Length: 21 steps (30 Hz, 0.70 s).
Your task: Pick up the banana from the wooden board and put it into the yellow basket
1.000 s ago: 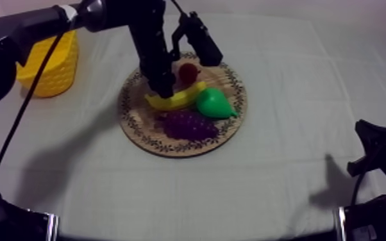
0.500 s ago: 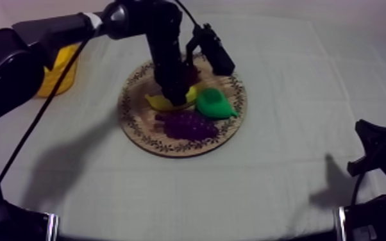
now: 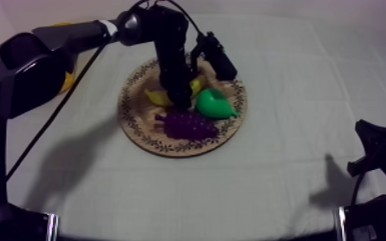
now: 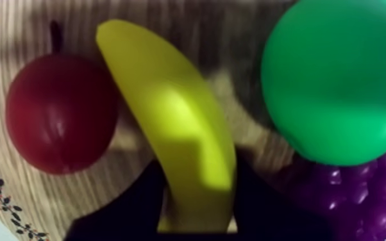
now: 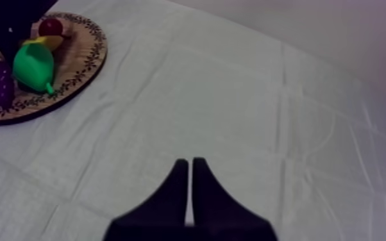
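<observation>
The left gripper (image 3: 183,99) stands down on the round wooden board with a patterned rim (image 3: 138,131). Its two black fingers (image 4: 134,208) are closed against either side of the curved yellow toy banana (image 4: 170,122). The banana lies on the board between the small red fruit (image 4: 58,115) and the green toy pear (image 4: 336,77), with the purple bunch of grapes (image 4: 362,199) close by. The yellow basket (image 3: 69,78) sits well apart, behind the left arm. The right gripper (image 5: 190,168) hovers over the grey-white cloth (image 5: 234,96), fingers pressed together on nothing.
</observation>
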Tool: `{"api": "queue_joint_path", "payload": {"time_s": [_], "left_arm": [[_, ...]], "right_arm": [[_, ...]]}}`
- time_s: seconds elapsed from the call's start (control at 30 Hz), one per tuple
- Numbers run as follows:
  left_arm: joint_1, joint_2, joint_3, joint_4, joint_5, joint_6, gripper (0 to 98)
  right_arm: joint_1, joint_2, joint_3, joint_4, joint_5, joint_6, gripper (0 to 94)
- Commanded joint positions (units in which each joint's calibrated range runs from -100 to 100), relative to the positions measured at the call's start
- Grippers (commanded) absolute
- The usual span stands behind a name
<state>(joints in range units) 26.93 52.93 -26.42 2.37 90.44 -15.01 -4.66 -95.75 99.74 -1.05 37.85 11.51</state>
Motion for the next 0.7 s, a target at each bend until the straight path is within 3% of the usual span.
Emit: {"api": "queue_joint_path", "payload": {"time_s": [0.0, 0.27, 0.67], "left_arm": [[0.1, 0.2, -0.1, 0.1, -0.1, 0.2, 33.1], [0.2, -0.7, 0.4, 0.1, -1.5, 1.0, 16.5], [0.5, -10.1, 7.0, -0.43, -2.6, 2.1, 12.9]], "right_arm": [[0.0, 0.0, 0.0, 0.0, 0.0, 0.0, 0.4], [0.0, 0.0, 0.0, 0.0, 0.0, 0.0, 0.4], [0.0, 0.0, 0.0, 0.0, 0.0, 0.0, 0.4]]}}
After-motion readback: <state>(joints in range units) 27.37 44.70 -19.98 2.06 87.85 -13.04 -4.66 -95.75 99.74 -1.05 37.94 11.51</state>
